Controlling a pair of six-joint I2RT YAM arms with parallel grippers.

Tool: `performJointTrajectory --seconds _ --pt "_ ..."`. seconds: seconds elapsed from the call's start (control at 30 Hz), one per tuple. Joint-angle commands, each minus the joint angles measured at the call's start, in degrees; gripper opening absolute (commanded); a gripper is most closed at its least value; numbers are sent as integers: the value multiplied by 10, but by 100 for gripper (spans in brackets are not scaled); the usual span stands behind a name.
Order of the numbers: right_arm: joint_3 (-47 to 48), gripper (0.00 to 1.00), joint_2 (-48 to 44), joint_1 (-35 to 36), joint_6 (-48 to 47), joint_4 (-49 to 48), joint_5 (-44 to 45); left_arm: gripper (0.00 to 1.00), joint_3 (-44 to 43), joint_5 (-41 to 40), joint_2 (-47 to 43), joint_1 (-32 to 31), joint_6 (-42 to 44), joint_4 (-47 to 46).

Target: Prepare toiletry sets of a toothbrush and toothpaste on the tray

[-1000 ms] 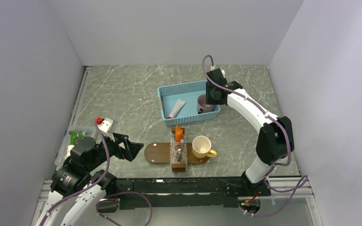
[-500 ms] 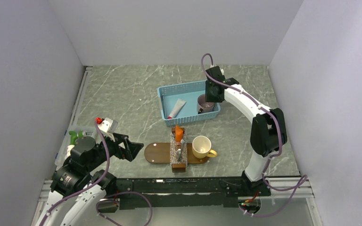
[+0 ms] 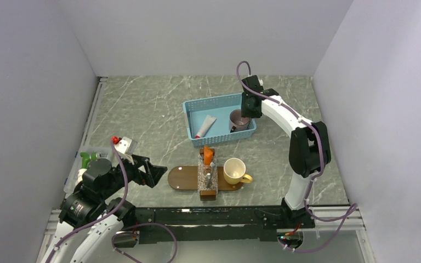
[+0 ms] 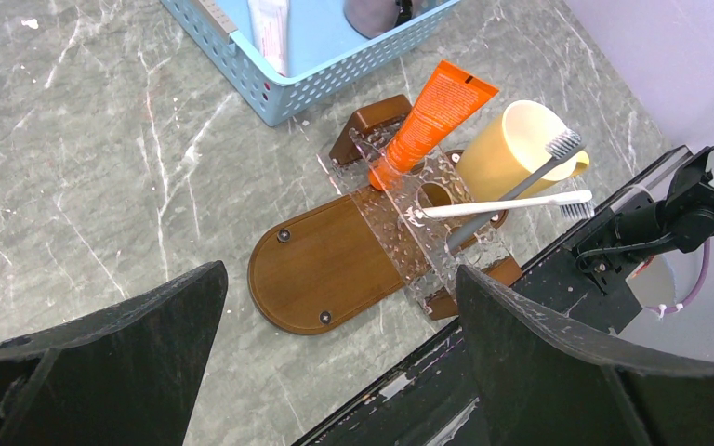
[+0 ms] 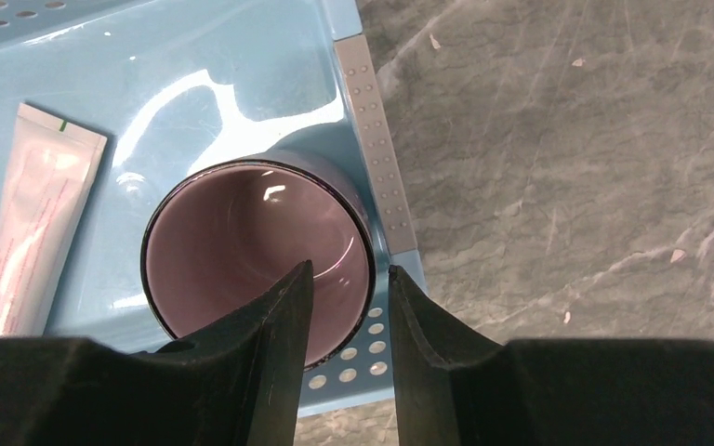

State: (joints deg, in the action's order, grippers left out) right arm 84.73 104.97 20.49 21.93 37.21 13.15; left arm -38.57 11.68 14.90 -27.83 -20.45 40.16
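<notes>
Tray (image 4: 321, 269): dark wood, on the bench (image 4: 102, 167) by its near edge, in front of the basket (image 4: 335, 79).
Toothpaste (image 4: 428, 116): orange tube, tilted, cap down in a clear holder (image 4: 400, 209) lying across the tray.
Toothbrushes (image 4: 497, 204): two, resting on the holder.
Yellow cup (image 4: 511, 139): on the tray's right end, just beside the holder.
Basket: light blue; holds a flat white tube (image 5: 37, 223) and an upright dark mug (image 5: 251, 242).
Right end effector (image 5: 349, 271): narrow gap, over the mug's rim; contact I cannot tell.
Left end effector (image 3: 154, 176): wide apart, holds nothing, near the tray's left end.

Grey marbled table (image 3: 142, 109), light-blue mesh basket (image 3: 188, 117) at centre, dark-brown oval tray (image 3: 181, 178) nearer front
</notes>
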Motion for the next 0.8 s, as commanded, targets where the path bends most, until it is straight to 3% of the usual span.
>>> performJointTrajectory --seconds 0.0,0.43,0.77 --pt "33 37 15 -1 -2 -11 -4 99 2 -5 6 3 -2 -15" --pt "29 30 27 5 6 -20 -48 99 2 -5 6 3 -3 -14" --pt "69 28 69 13 -3 8 -34 99 2 -6 3 3 -3 -15"
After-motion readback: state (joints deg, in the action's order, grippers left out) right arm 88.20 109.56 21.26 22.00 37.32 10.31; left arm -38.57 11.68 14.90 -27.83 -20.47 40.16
